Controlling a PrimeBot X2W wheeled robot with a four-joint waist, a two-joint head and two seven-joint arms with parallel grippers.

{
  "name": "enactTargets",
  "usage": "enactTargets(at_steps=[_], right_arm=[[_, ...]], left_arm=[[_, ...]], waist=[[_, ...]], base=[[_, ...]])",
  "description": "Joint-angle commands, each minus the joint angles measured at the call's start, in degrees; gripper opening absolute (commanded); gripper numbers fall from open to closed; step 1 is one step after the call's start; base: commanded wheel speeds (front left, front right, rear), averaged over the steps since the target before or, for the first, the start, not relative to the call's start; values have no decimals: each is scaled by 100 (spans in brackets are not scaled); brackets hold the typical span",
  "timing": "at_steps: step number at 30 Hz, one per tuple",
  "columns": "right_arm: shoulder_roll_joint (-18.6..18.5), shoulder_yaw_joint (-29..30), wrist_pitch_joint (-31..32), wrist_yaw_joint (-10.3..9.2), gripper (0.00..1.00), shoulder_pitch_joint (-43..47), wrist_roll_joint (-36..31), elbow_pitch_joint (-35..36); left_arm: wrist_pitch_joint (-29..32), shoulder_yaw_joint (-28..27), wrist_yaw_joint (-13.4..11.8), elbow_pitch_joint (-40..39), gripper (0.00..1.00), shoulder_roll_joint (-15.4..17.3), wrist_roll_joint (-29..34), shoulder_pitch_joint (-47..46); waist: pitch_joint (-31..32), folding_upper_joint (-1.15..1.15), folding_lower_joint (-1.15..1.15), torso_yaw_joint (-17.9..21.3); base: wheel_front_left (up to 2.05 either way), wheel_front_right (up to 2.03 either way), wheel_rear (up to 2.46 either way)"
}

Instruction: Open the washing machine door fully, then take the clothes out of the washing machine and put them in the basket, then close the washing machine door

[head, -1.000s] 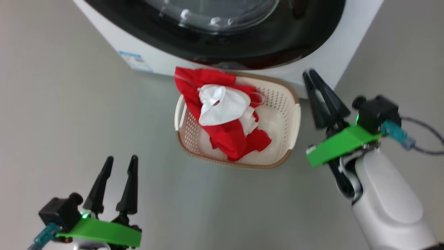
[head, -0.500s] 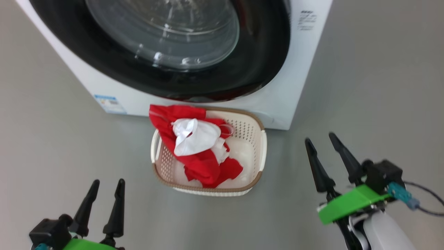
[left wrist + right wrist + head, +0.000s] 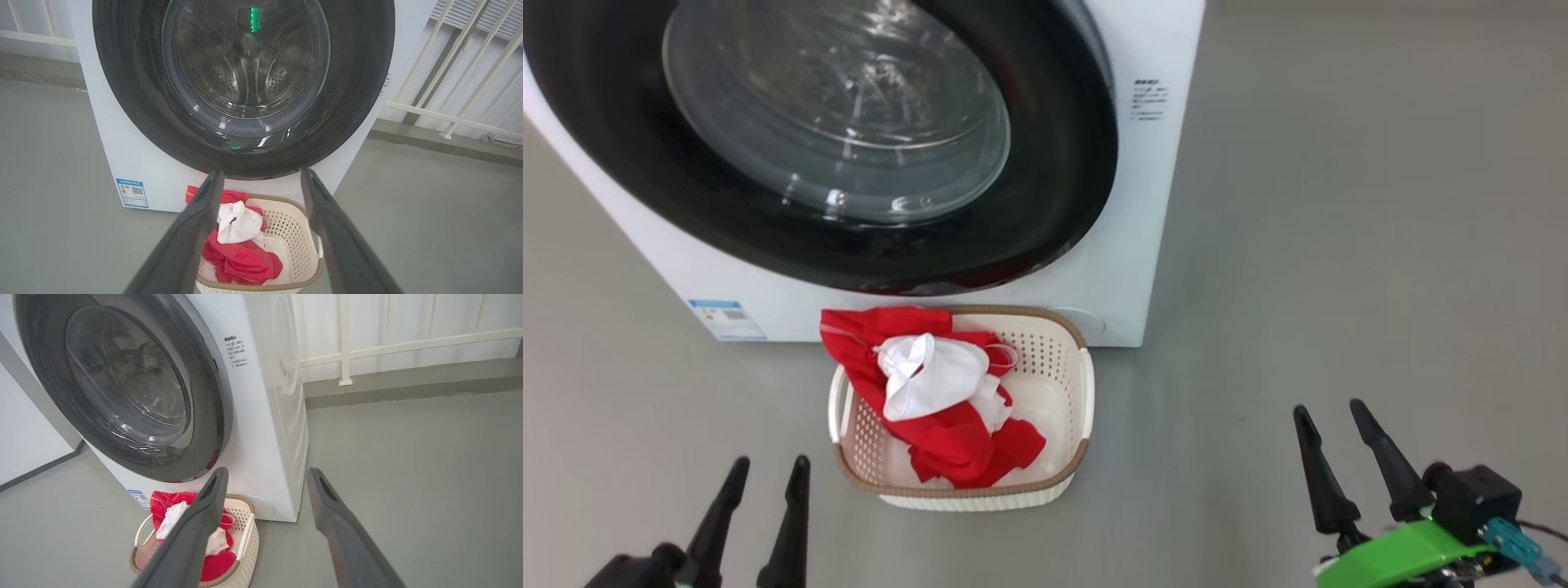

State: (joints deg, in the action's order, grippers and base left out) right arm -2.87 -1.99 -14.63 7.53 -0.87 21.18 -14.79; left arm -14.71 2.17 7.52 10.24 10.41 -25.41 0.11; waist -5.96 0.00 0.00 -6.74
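The washing machine (image 3: 1131, 212) (image 3: 261, 428) stands white on the grey floor. Its door (image 3: 1045, 196) (image 3: 359, 73) (image 3: 208, 396), black-rimmed with a glass bowl, lies flat against the front. Below it sits the basket (image 3: 1082, 392) (image 3: 304, 228) (image 3: 249, 539), holding the red and white clothes (image 3: 947, 425) (image 3: 245, 257) (image 3: 163, 502). My left gripper (image 3: 768, 474) (image 3: 259, 179) is open at the lower left, short of the basket. At the lower right my right gripper (image 3: 1331, 412) (image 3: 265, 475) is open, well clear of machine and basket. Both hold nothing.
White railing (image 3: 449, 73) (image 3: 367, 347) and a low kerb run behind and to the right of the machine. A blue label (image 3: 727, 318) marks its lower left front. Open grey floor spreads to the right of the basket.
The camera has tilted up and back, so machine and basket sit lower in view. My right gripper went from shut near the machine's corner to open, drawn back to the lower right.
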Motion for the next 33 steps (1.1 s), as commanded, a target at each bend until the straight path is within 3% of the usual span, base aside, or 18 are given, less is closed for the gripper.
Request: enactTargets(at_steps=[1, 10, 30, 31, 33], right_arm=[[0, -38, -37, -4, 100, 91, 6, 200], [0, 253, -37, -4, 100, 545, 40, 379], [0, 281, -37, -4, 100, 579, 67, 423], [75, 419, 0, 1, 0, 653, 17, 253], [113, 410, 2, 1, 0, 659, 22, 117]], left_arm=[[-29, -250, -3, -175, 100, 134, 35, 42], [-29, -345, -3, -210, 100, 60, 134, 239], [-29, -375, -3, -267, 100, 26, 141, 263], [1, -149, 0, -86, 0, -50, 138, 348], [10, -115, 0, 48, 0, -113, 130, 357]], waist=[[131, 0, 0, 132], [177, 0, 0, 252], [221, 0, 0, 282], [215, 0, 0, 288], [216, 0, 0, 288]], base=[[0, 0, 0], [0, 0, 0], [0, 0, 0], [0, 0, 0], [0, 0, 0]])
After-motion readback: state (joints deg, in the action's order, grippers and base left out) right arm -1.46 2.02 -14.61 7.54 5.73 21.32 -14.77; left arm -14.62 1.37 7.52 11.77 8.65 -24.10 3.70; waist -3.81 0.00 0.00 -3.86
